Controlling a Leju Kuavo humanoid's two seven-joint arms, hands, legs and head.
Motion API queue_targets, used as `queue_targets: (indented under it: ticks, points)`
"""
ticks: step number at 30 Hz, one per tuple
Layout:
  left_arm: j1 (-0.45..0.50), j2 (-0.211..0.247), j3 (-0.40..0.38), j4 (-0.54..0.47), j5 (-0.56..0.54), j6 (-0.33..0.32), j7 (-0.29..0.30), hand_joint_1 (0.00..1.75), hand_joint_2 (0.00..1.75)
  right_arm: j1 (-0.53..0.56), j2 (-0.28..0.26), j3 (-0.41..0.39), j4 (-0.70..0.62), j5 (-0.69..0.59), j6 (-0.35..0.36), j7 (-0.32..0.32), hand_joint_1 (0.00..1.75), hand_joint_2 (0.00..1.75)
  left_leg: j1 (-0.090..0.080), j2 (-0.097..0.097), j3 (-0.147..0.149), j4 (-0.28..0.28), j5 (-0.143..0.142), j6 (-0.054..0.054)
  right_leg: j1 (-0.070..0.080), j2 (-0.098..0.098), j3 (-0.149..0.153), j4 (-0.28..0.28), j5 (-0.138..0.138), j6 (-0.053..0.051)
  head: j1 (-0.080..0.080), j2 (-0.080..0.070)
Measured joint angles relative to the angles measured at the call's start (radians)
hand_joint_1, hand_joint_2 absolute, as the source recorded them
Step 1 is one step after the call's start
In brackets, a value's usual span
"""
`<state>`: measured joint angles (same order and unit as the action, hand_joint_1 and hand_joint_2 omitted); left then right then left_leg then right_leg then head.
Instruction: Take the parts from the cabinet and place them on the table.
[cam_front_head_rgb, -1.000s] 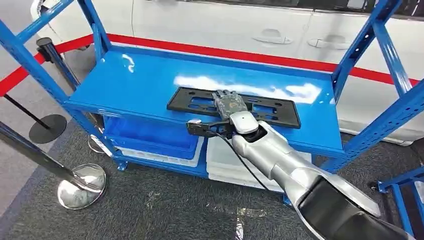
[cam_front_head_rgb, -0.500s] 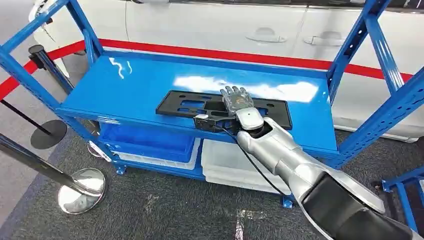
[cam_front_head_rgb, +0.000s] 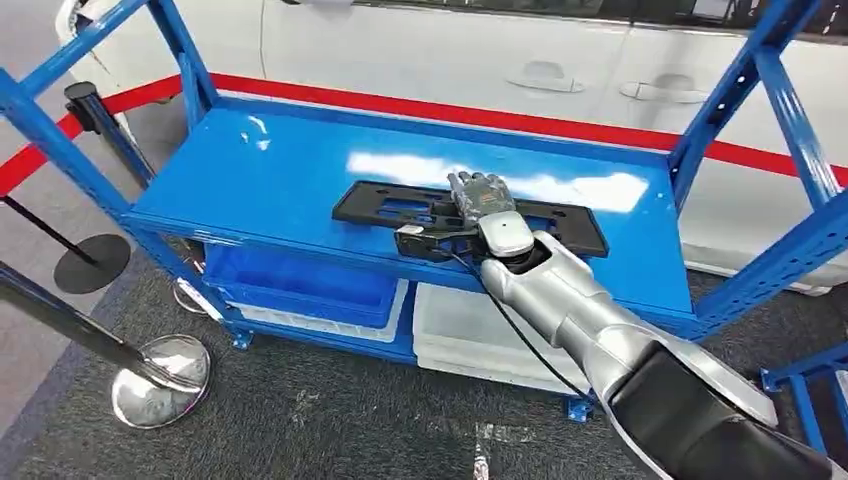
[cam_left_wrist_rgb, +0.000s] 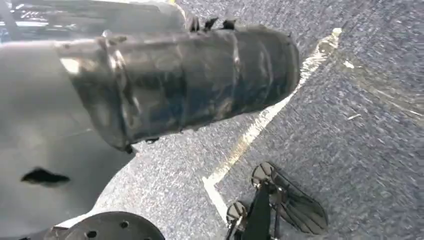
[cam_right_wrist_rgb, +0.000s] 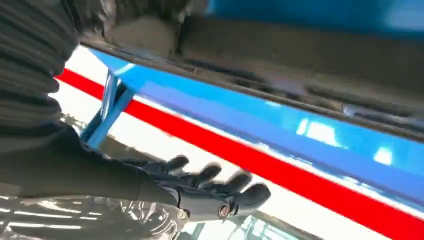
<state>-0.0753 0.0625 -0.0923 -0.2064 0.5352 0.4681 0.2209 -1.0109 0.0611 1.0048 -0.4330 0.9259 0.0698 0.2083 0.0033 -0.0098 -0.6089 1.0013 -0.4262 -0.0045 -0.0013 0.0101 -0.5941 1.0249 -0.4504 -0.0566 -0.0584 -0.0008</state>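
Reaching in from the lower right of the head view, the silver right arm (cam_front_head_rgb: 590, 320) ends in the right hand (cam_front_head_rgb: 482, 196), which lies palm-down over the flat black plastic frame-shaped part (cam_front_head_rgb: 380, 204) near the middle of the frame. That part lies flat on the glossy blue metal shelf (cam_front_head_rgb: 270, 165) of the blue steel rack (cam_front_head_rgb: 745, 95), close to the shelf's front edge. The right hand's fingers look extended and slightly apart in the right wrist view (cam_right_wrist_rgb: 210, 187), yet whether they press on or grip the part I cannot tell. A black cable (cam_front_head_rgb: 510, 325) runs along the arm to the wrist. Below the shelf, toward the lower centre, sit a blue plastic bin (cam_front_head_rgb: 300, 275) and a white plastic bin (cam_front_head_rgb: 470, 330) side by side. A white car body (cam_front_head_rgb: 450, 50) with a red barrier belt in front of it (cam_front_head_rgb: 420, 105) crosses the top. At lower left stands a chrome stanchion base (cam_front_head_rgb: 160, 375) on grey carpet (cam_front_head_rgb: 330, 420). I cannot tell the left hand's state from the blurred left wrist view.
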Motion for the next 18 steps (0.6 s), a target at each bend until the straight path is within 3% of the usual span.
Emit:
queue_targets:
  ticks: [1, 5, 8, 18]
  points:
    - [0.0, 0.0, 0.0, 0.0, 0.0, 0.0, 0.0, 0.0, 0.0, 0.001, -0.001, 0.0, 0.001, 0.0, 0.005, 0.0, 1.75, 1.75, 0.0, 0.0, 0.0, 0.001, -0.002, 0.002, 0.0, -0.001, 0.002, -0.004, 0.001, 0.005, 0.007, 0.0]
    - [0.0, 0.001, 0.0, 0.0, 0.011, 0.0, -0.001, 0.0, 0.0, 0.003, -0.001, 0.0, 0.006, -0.032, 0.056, -0.044, 1.75, 1.75, -0.001, 0.0, -0.001, 0.002, -0.003, 0.005, 0.0, -0.001, 0.003, -0.008, 0.002, 0.009, 0.008, 0.0]
    - [0.0, 0.004, 0.0, 0.0, 0.016, 0.0, -0.008, 0.0, 0.0, 0.002, -0.001, 0.0, 0.009, -0.045, 0.07, -0.074, 1.75, 1.75, -0.001, 0.0, -0.002, 0.003, -0.004, 0.005, -0.002, -0.001, 0.004, -0.01, 0.001, 0.032, 0.008, 0.0]
    - [0.0, 0.013, 0.0, 0.0, 0.021, -0.005, -0.026, 0.0, 0.0, -0.004, 0.0, 0.0, 0.01, -0.053, 0.072, -0.106, 1.75, 1.75, 0.004, 0.0, 0.001, 0.0, -0.003, 0.005, 0.001, -0.001, 0.004, -0.01, 0.001, 0.034, 0.007, 0.0]
